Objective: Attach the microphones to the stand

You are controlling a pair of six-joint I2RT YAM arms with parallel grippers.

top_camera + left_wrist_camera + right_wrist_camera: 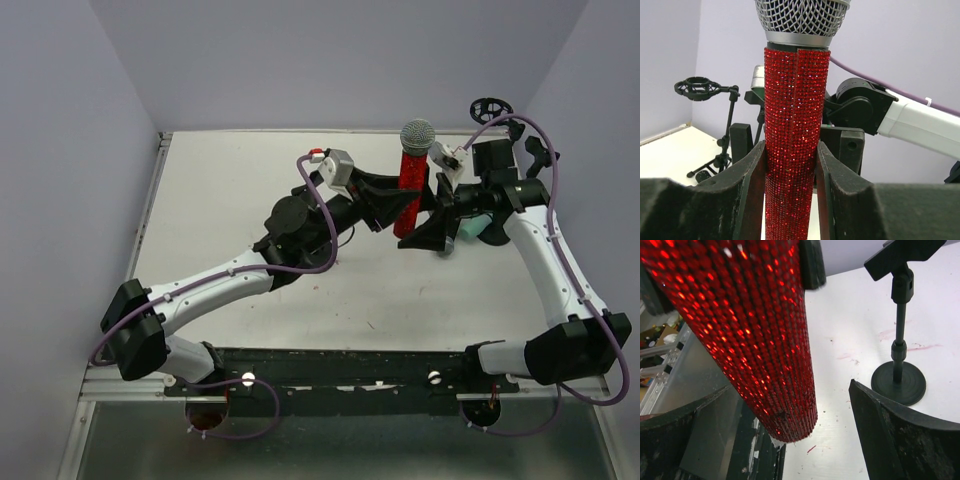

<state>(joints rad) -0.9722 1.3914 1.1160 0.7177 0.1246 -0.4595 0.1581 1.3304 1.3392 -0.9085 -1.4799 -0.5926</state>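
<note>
Red sequined mesh-headed microphone (411, 190) held upright in the air above the tabletop (220, 200), left gripper (791, 167) clamping it, right gripper (790, 437) agape.

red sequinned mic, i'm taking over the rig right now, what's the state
Left gripper: fingers shut on the red sequinned microphone with grey mesh head, held upright.
Right gripper: open, fingers either side of that microphone's lower end, not gripping.
Mint-green microphone: on the table, mostly hidden under the right arm.
Done: nothing mounted. The black ring-mount stand and black round-base clip stand look empty.
Left: seat the red one, then the rest.
</note>
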